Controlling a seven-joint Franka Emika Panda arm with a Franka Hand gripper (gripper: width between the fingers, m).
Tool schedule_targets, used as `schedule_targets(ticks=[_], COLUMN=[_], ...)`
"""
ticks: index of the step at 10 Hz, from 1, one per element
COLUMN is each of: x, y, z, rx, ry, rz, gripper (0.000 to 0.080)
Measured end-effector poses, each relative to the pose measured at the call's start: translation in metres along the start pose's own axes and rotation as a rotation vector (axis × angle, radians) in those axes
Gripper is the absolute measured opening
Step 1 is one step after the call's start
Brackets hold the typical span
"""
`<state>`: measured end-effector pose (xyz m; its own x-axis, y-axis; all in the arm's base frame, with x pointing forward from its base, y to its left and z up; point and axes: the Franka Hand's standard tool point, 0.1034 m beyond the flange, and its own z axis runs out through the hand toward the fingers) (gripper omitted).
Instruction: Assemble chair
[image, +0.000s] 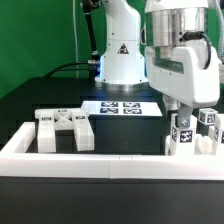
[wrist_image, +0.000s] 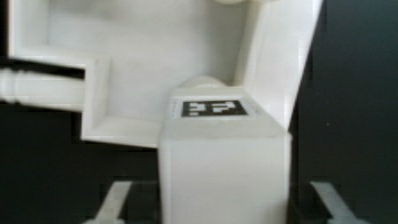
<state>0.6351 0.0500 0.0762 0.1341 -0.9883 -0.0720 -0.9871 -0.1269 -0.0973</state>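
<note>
My gripper (image: 182, 116) hangs low at the exterior view's right, just behind the white barrier wall. It is shut on a white blocky chair leg (image: 183, 135) that carries a black-and-white tag. In the wrist view that leg (wrist_image: 222, 165) runs between my fingers (wrist_image: 121, 200), its tag facing the camera, and a larger white chair part (wrist_image: 169, 60) lies right behind it. More tagged white chair parts (image: 207, 122) stand close beside the held leg. The X-braced back panel (image: 65, 128) lies flat at the exterior view's left.
The long low white barrier wall (image: 100, 160) runs across the front of the black table. The marker board (image: 125, 108) lies in the middle, in front of the robot's white base (image: 122, 55). A green backdrop stands behind.
</note>
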Motion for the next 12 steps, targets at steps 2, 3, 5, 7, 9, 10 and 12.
schedule_targets(ticks=[2, 3, 5, 7, 9, 10, 12], x=[-0.0006, -0.0001, 0.0017, 0.0019, 0.0017, 0.0022, 0.0023], y=[0.0003, 0.0008, 0.0032, 0.0036, 0.0037, 0.0030, 0.0027], z=[0.0003, 0.0005, 0.0001, 0.0004, 0.0007, 0.0000, -0.0003], rx=[0.001, 0.000, -0.011, -0.013, -0.013, -0.014, -0.014], ry=[-0.005, -0.005, -0.003, -0.002, -0.002, -0.002, -0.001], rz=[0.154, 0.239, 0.339, 0.325, 0.279, 0.213, -0.069], gripper=[0.0291, 0.0291, 0.0293, 0.0293, 0.0577, 0.0577, 0.0647])
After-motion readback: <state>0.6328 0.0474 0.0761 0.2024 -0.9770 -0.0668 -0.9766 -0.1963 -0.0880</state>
